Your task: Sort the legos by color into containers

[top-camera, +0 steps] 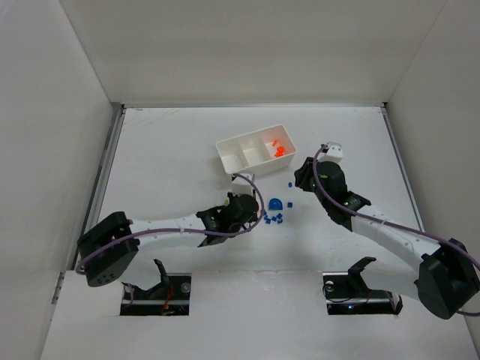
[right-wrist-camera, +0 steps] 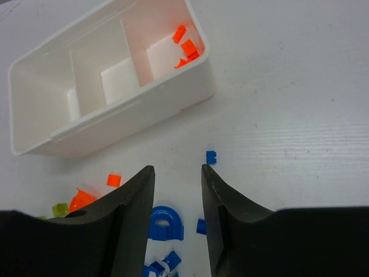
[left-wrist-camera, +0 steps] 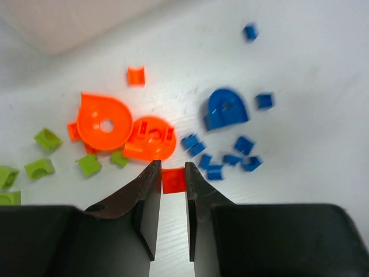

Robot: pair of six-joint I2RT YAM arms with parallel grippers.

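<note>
My left gripper (left-wrist-camera: 173, 175) is low over the table, shut on a small orange brick (left-wrist-camera: 173, 179) held between its fingertips. Just beyond it lie two rounded orange pieces (left-wrist-camera: 105, 121), a blue arch piece (left-wrist-camera: 226, 108), small blue legos (left-wrist-camera: 230, 157) and yellow-green ones (left-wrist-camera: 40, 167). The white three-compartment tray (top-camera: 225, 161) stands behind the pile, with orange bricks (right-wrist-camera: 185, 49) in its right compartment; the other two look bare. My right gripper (right-wrist-camera: 177, 170) hangs open above the table near the blue arch (right-wrist-camera: 164, 224), nothing between its fingers.
A single blue brick (right-wrist-camera: 211, 156) and a loose orange brick (right-wrist-camera: 113, 180) lie between the pile and the tray wall (right-wrist-camera: 132, 115). In the top view the left gripper (top-camera: 251, 206) and right gripper (top-camera: 304, 176) stand on either side of the blue bricks (top-camera: 274, 218).
</note>
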